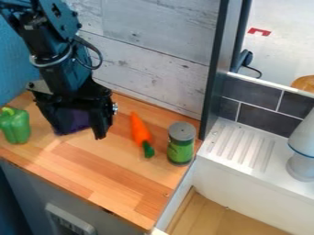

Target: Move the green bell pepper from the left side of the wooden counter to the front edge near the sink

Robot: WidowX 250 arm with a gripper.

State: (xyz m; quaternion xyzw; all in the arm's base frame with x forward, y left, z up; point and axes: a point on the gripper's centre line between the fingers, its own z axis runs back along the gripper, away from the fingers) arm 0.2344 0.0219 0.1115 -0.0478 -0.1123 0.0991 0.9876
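Note:
The black gripper (81, 132) hangs over the left part of the wooden counter, its two fingers spread apart. A dark purple object (75, 120) shows between and behind the fingers, partly hidden by them; whether they touch it I cannot tell. To the left stands a green bell pepper (16, 125). An orange carrot (140, 129) with a green top lies to the right of the gripper. Farther right, a green can with a grey lid (180, 151) stands upright near the counter's right edge.
The wooden counter (120, 177) ends at a dark upright post (217, 64) and a white sink (257, 183) with a ridged ledge. A white and grey object (301, 156) stands on that ledge at the right. A pale plank wall (147, 50) rises behind the counter.

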